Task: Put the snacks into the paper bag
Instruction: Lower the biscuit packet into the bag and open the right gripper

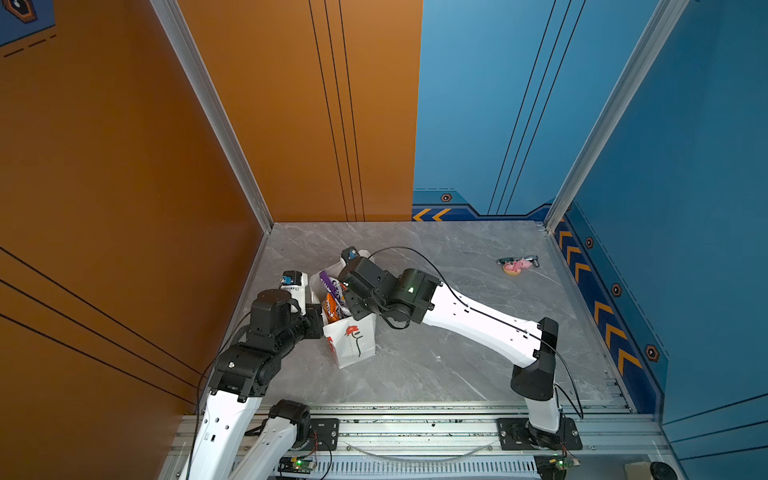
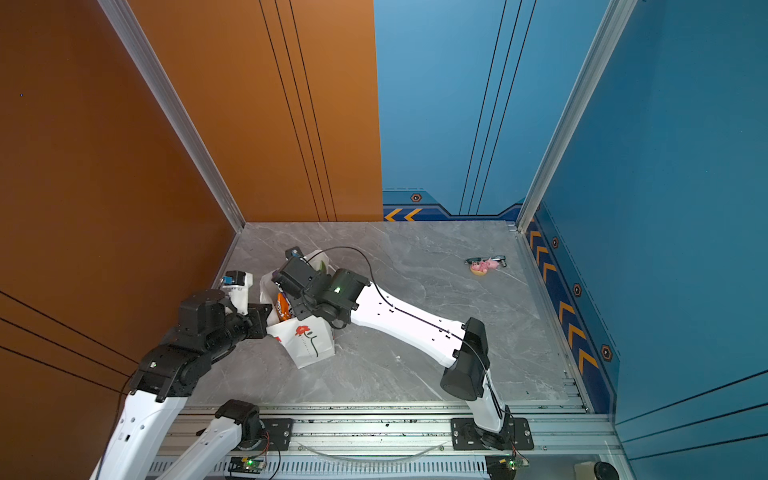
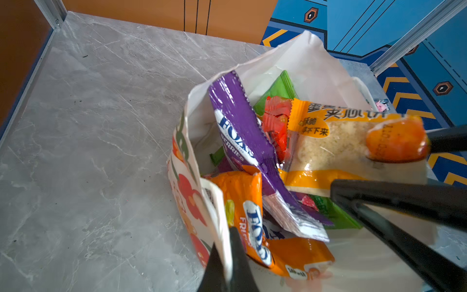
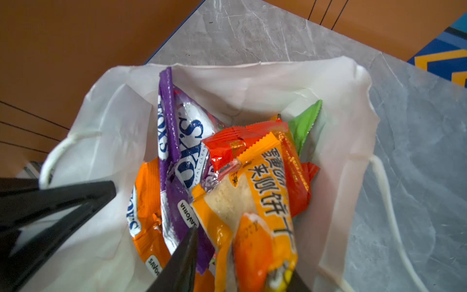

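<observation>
Grey marbled counter (image 1: 457, 353), orange and blue walls (image 1: 291, 104). Paper bag (image 1: 353, 345) standing left-centre; right arm (image 1: 478, 320) half-hides its mouth in both top views. Snacks (image 4: 182, 151) inside, lower ones buried. Left end effector (image 3: 223, 237) clamped on bag rim; right end effector (image 4: 243, 252) apart, astride orange-yellow packet (image 4: 242, 207).

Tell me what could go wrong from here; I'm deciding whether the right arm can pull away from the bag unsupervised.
1. The orange-yellow packet lies topmost, between the right gripper's parted fingers; pulling back might snag it and drag it out.
2. The purple packet stands tall, reaching the paper bag's rim, so a brush could tip it out.
3. The left gripper pinches the crumpled rim; letting go might let the full bag slump.
</observation>
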`<state>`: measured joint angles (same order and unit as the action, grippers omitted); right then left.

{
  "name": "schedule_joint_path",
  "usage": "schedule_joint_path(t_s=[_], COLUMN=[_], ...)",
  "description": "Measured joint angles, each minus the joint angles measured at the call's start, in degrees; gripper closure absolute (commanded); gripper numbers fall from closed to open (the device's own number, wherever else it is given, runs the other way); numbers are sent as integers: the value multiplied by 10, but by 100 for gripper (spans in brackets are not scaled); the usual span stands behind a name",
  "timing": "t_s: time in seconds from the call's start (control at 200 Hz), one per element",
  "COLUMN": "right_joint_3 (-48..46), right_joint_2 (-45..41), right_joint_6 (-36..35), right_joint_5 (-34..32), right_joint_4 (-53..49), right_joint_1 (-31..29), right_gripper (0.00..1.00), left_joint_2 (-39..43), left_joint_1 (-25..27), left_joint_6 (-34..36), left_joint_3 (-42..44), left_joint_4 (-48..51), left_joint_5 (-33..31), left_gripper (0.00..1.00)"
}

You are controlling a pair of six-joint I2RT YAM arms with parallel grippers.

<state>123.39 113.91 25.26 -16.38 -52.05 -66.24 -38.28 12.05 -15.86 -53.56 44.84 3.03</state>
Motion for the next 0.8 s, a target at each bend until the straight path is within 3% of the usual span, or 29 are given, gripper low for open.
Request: schedule_joint_path(t_s=[0.41, 0.796], right_joint_3=[9, 10], right_joint_2=[0, -23], right_joint_6=[-2, -3], right_joint_5=[-28, -80], right_joint_4=[1, 2], right_joint_1=[0, 10], right_gripper=[27, 26], left_joint_2=[2, 3], left_joint_1=[0, 0], left_joint_6=[0, 0], left_joint_3=[1, 2], left_joint_4=[0, 0], left_joint_5=[0, 0], left_gripper=[100, 100])
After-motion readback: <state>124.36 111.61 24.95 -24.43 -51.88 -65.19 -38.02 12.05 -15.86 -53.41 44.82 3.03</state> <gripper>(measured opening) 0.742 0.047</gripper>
